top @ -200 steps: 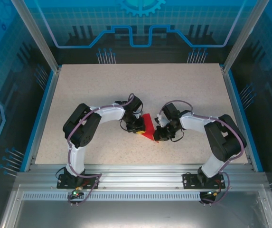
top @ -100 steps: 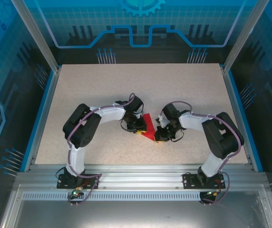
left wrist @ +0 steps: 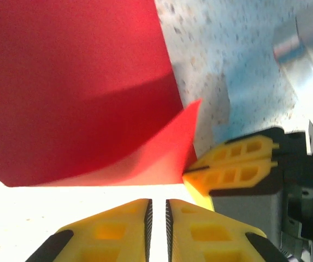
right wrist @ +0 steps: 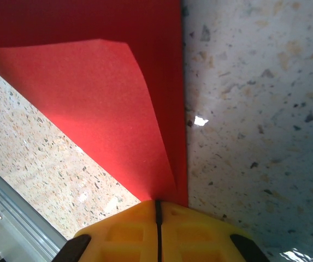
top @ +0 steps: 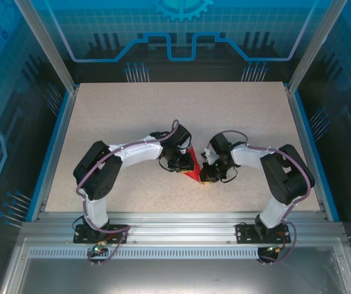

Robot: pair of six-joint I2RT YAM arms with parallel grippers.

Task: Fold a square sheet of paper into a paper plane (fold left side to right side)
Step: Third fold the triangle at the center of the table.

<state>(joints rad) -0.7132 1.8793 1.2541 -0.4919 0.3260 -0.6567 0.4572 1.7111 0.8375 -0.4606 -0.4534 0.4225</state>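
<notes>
Folded red paper [top: 193,166] sits just 6 o'clock of the surface [top: 132,116] centre, right fingers [right wrist: 124,233] pinching its tip from 4 o'clock, left fingers [left wrist: 112,232] nearly pressed together, empty, at 9 o'clock.

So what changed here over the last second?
The left arm swung its wrist to the right, bringing the left gripper closer over the red paper, so less red shows from above. The right gripper edged slightly toward the near edge early on. The paper stays at the same spot on the table, its corner pinched in the right gripper.
</notes>
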